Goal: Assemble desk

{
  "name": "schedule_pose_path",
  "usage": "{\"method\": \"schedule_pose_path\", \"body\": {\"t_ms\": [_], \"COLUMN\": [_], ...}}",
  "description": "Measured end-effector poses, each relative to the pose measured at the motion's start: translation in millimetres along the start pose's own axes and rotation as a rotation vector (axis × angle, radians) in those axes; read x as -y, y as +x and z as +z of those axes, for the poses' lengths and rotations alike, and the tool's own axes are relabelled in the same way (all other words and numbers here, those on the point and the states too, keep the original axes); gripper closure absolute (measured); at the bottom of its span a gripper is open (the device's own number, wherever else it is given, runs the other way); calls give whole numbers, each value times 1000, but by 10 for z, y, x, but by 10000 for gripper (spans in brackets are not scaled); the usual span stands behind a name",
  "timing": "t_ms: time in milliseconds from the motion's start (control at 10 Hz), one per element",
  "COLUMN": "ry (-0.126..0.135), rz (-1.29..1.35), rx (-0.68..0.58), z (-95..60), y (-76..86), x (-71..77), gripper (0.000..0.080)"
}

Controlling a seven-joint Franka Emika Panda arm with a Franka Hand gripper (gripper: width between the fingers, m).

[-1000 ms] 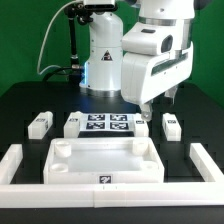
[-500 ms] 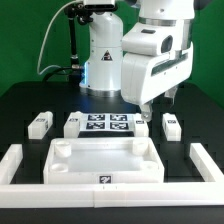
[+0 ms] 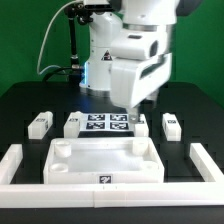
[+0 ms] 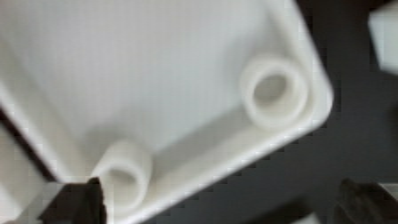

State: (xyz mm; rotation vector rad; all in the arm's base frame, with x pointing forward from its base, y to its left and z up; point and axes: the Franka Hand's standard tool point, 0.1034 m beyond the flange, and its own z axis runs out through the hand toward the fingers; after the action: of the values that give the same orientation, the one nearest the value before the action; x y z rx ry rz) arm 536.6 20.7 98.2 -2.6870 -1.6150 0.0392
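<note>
you are holding the hand (image 3: 137, 108) released, fingers spread, gripping nothing. the tabletop (image 3: 104, 160) is lying rim-up on the table (image 3: 25, 100), long axis running across the exterior view, its far corner on that view's right sitting just below the hand.

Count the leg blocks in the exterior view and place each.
4, in a row behind the tabletop: one leg block at the exterior view's far left, one and one flanking the marker board, one far right. None seems hidden.
</note>
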Motion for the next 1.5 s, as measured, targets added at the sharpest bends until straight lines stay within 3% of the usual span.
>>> {"method": "schedule_pose_path", "body": {"t_ms": [100,200,300,700,800,1200,1300,1500], "ry": [7,-2,6,4,14,-14,2,7], "rz": [-145,-263,-303,-364,-380,-420,-395,-385], "rx": [5,-3,0,4,3,-26,-27,-27], "z": [40,106,149,165,286,799,876,879], "y": [-179,-350,-440,-439,-534,-911,-965,-936], "x": [-6,-35,-30,-35,-8,113,87,68], "gripper": [150,150,150,150,150,150,150,150]}}
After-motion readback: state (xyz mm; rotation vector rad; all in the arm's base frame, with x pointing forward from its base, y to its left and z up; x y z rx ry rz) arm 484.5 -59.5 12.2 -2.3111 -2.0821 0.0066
